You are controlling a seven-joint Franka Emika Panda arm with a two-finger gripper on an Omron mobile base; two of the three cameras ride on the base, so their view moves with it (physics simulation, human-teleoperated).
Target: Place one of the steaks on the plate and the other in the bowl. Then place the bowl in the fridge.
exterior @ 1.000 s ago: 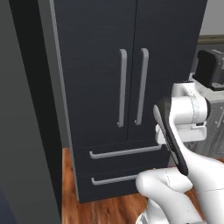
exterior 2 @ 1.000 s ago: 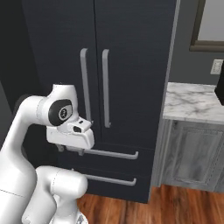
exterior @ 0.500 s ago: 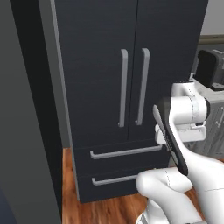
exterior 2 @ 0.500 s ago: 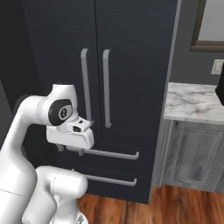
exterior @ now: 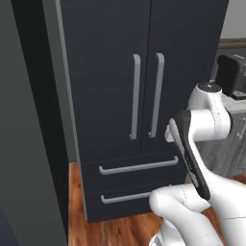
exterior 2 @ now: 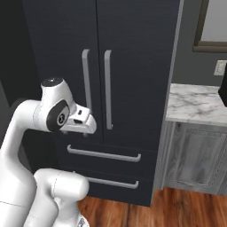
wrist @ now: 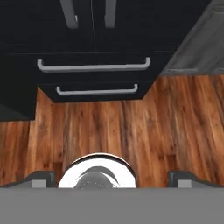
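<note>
Only your arm has shifted in the last second: you're parked in front of the fridge (exterior: 144,86), both its doors and both lower drawers shut, with the marble tabletop (exterior 2: 195,104) off to its right. Your claw (wrist: 111,177) hangs empty over the wooden floor (wrist: 144,127), fingertips (wrist: 41,177) spread fully wide. No steaks, plate or bowl visible from here, so I'd say loading hasn't begun.

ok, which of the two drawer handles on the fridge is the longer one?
Neither: the upper drawer handle spans nearly the full width of the fridge, and the lower drawer handle beneath it is about as long.
</note>
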